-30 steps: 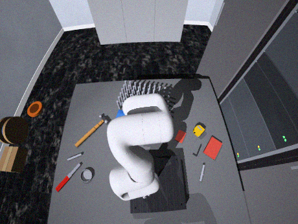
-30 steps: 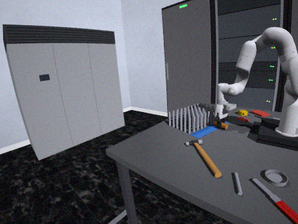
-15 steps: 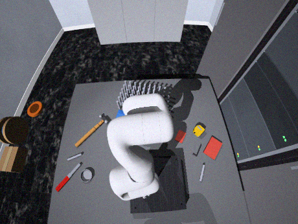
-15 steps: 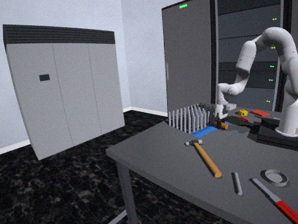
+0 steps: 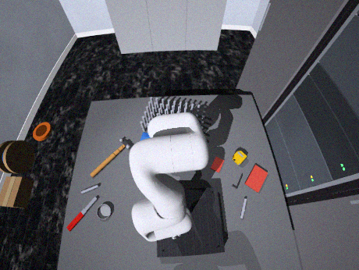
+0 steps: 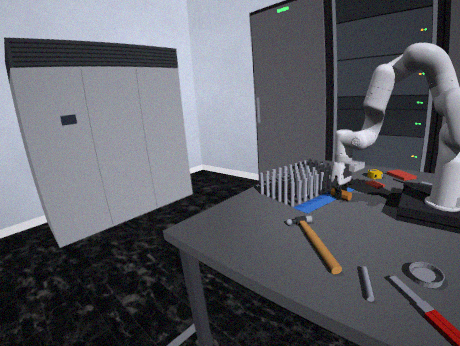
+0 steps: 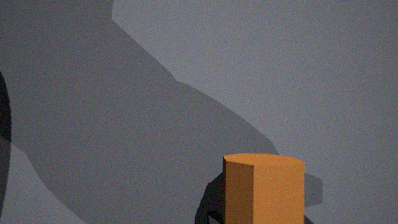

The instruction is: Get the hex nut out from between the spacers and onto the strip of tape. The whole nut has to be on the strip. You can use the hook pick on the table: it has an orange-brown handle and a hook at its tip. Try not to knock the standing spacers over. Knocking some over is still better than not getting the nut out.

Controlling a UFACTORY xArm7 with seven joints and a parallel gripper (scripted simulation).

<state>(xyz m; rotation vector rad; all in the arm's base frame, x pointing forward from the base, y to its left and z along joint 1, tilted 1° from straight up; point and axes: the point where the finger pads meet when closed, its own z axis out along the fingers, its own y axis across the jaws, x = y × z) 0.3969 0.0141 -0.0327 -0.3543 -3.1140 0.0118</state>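
Observation:
My gripper (image 6: 341, 186) is shut on the hook pick's orange-brown handle (image 6: 345, 194) (image 7: 263, 190), low over the table just right of the spacers. In the wrist view the handle's end sticks up at the bottom edge; parts of the black fingers show beside it and the hook tip is out of sight. The grey spacers (image 5: 172, 107) (image 6: 292, 183) stand in a dense cluster at the table's far edge. The blue strip of tape (image 6: 315, 202) (image 5: 143, 137) lies in front of them, mostly hidden by the arm from above. The hex nut is not visible among the spacers.
A hammer (image 5: 107, 160) (image 6: 317, 242), a grey marker (image 5: 90, 188) (image 6: 365, 283), a red-handled tool (image 5: 79, 219) (image 6: 440, 320) and a tape roll (image 5: 104, 210) (image 6: 425, 274) lie on the left. A yellow tape measure (image 5: 239, 156), a red book (image 5: 256, 178) and a red block (image 5: 217, 164) lie on the right.

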